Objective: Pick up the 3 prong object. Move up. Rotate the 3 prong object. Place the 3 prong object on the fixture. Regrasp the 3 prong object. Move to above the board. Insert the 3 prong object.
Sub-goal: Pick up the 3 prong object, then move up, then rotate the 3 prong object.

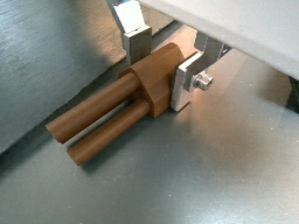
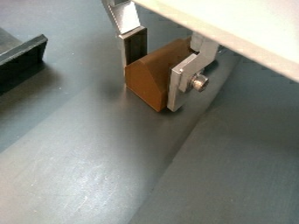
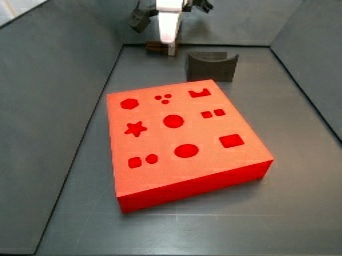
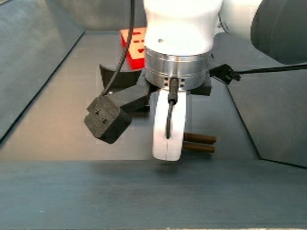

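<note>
While the large flat bright red square board (image 3: 185, 140) sits mid-floor, the pick-up happens at the far wall.
Behind the board stands the small dark notched fixture (image 3: 213, 66); the silver-fingered gripper (image 1: 163, 63) pinches the small brown wooden 2 prong object (image 1: 121, 109) by its block; prongs lie along the floor, pointing away from the fingers; nothing blocks lifting.

light: even, fairly bright, overhead | shadows: soft, beneath the gripper (image 1: 163, 66) near the grey floor (image 1: 198, 175) | glare: dull sheen on floor | blur: wrist views soft, near housing unfocused | side views: sharper
</note>
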Tool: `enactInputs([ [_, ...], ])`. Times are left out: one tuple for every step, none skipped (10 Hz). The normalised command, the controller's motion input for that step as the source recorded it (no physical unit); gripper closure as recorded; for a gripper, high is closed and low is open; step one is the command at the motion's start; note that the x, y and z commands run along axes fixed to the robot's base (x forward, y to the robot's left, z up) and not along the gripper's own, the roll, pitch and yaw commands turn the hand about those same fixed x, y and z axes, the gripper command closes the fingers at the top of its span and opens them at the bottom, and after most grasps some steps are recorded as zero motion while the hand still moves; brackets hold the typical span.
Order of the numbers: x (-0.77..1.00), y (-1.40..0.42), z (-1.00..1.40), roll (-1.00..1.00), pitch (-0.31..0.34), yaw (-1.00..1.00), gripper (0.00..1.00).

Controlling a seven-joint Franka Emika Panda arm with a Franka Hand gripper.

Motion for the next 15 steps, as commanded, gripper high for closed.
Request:
enactInputs([
  [0.00,0.00,0.00,0.00,0.000,0.00,1.00],
  [0.00,0.00,0.00,0.00,0.000,0.00,1.00],
  [0.00,0.00,0.00,0.00,0.000,0.00,1.00],
  [0.00,0.00,0.00,0.00,0.000,0.00,1.00],
  [0.00,0.00,0.00,0.00,0.000,0.00,1.00],
  [0.00,0.00,0.83,0.00,0.000,0.00,1.00],
  [-0.04,-0.05,0.80,-0.01,0.025,-0.03,1.00],
  [-0.06,-0.06,0.74,0.00,0.031,-0.04,1.00],
  [-0.05,-0.03,0.56,0.02,0.030,-0.03,1.00],
  [-0.04,-0.02,0.46,0.02,0.038,-0.03,1.00],
  [-0.03,-0.01,0.20,0.04,0.058,-0.03,1.00],
  [-0.57,-1.00,0.53,0.00,0.000,0.00,1.00],
  [-0.56,-1.00,0.50,0.02,-0.021,0.01,1.00],
  [-0.56,-1.00,0.51,0.05,-0.035,0.03,1.00],
  [-0.55,-1.00,0.50,0.07,-0.031,0.03,1.00],
])
